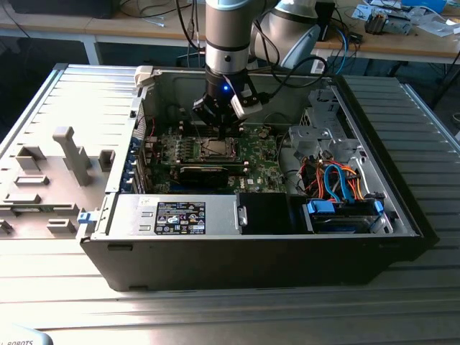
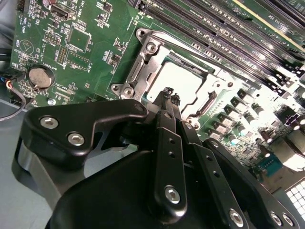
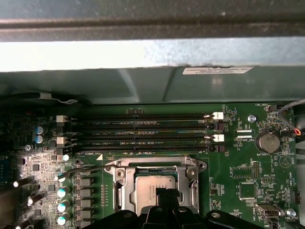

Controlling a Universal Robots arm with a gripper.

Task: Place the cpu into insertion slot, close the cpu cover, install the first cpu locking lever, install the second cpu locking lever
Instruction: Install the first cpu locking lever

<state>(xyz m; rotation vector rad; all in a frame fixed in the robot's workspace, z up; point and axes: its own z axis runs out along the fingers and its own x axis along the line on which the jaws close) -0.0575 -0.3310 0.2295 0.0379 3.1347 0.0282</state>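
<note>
Gripper (image 2: 167,94) hangs straight over the slot (image 2: 183,81), its tips drawn together to a point with nothing visibly held between them, at the edge of the cpu (image 2: 178,82). That chip lies flat in the slot, the cover (image 3: 155,169) framing it, in the far middle of the board (image 1: 215,154) inside the case (image 1: 402,194).

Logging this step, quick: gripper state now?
Gripper: shut, holding nothing, fingertips together just above the cpu seated in the insertion slot.
</note>
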